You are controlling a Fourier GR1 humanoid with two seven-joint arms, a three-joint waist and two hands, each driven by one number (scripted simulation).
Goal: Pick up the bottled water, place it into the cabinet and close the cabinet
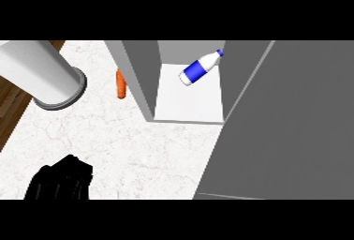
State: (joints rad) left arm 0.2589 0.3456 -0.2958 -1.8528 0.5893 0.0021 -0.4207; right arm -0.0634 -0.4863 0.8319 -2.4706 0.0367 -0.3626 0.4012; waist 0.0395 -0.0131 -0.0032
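The bottled water (pixel 200 68), white with a blue label and blue cap, lies tilted on the white floor inside the cabinet (pixel 187 105), cap toward the upper right. No hand touches it. The cabinet door (pixel 290 131), a wide grey panel, stands open at the right and fills that side of the view. My left hand (pixel 59 182) shows at the lower left over the counter, far from the bottle, fingers relaxed and holding nothing. My right hand does not show.
A thick pale grey cylinder (pixel 43 75) with a ringed end reaches in from the upper left. An orange carrot (pixel 120 84) lies on the marble counter (pixel 138 150) just left of the cabinet's side wall (pixel 135 79). Dark wood floor (pixel 14 101) borders the counter's left edge.
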